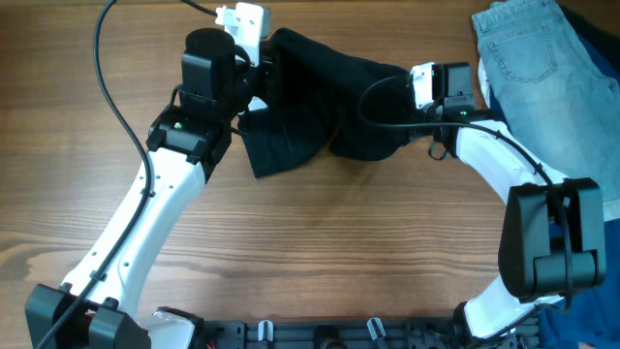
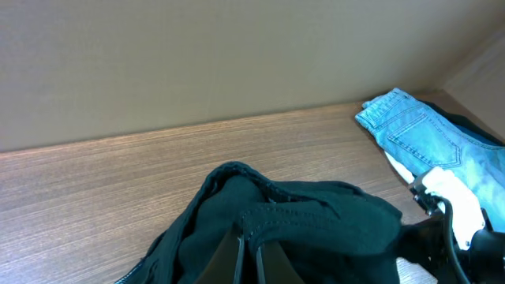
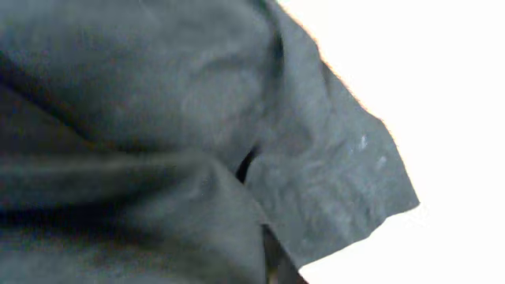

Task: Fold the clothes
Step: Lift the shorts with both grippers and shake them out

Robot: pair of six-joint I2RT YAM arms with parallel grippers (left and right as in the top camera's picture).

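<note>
A black garment (image 1: 320, 107) is held up over the far middle of the table between my two grippers, sagging in the middle. My left gripper (image 1: 260, 73) is shut on its left edge; the left wrist view shows the fingers (image 2: 251, 254) pinching a stitched hem of the dark cloth (image 2: 316, 217). My right gripper (image 1: 418, 89) grips the garment's right edge. In the right wrist view the dark cloth (image 3: 158, 118) fills most of the frame and hides the fingers. Blue jeans (image 1: 528, 48) lie at the far right; they also show in the left wrist view (image 2: 418, 130).
Black cables run from the left arm across the far left of the wooden table (image 1: 320, 252). A dark blue garment (image 1: 605, 68) lies beside the jeans at the right edge. A rack of clips (image 1: 320, 334) lines the table's near edge.
</note>
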